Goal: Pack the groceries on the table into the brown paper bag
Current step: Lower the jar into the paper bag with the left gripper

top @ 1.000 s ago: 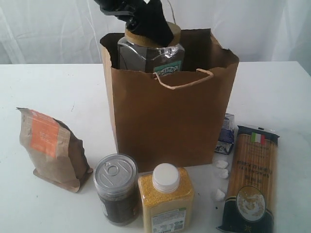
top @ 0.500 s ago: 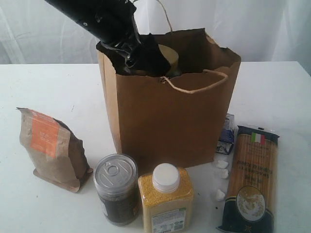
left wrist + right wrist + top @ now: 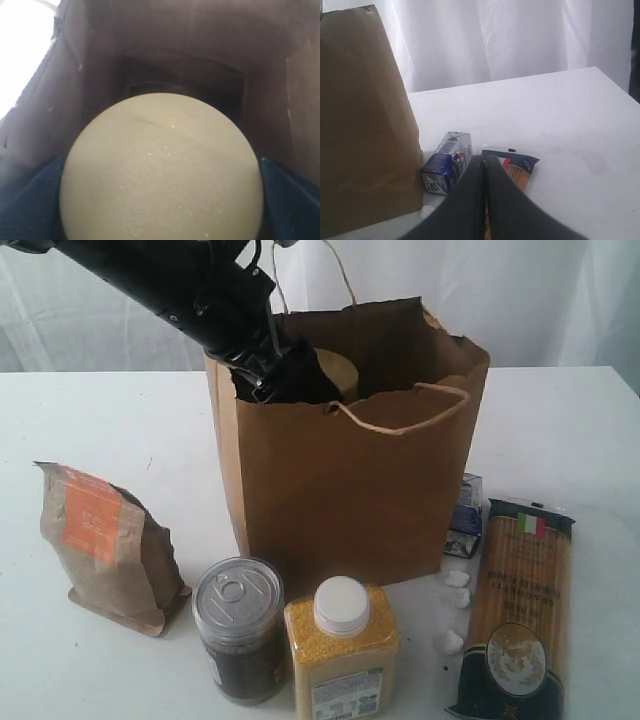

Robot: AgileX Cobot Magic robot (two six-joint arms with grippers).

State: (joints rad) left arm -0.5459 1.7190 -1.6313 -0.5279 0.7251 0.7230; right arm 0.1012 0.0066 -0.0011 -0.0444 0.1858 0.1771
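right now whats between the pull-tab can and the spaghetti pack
The white-capped yellow-grain jar next to the can, then small white lumps nearer the spaghetti pack; the exterior view shows it.

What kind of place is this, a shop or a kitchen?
Most likely a robot test room, not a shop: a plain white table before a white curtain, a can and spaghetti pack set by a brown paper bag, and a robot's left pincer holding a gold-lidded clear jar inside it.

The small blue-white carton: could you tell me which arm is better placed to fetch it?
Right, likely: the right claw hangs empty near the carton; the left claw is inside the bag gripping the jar.
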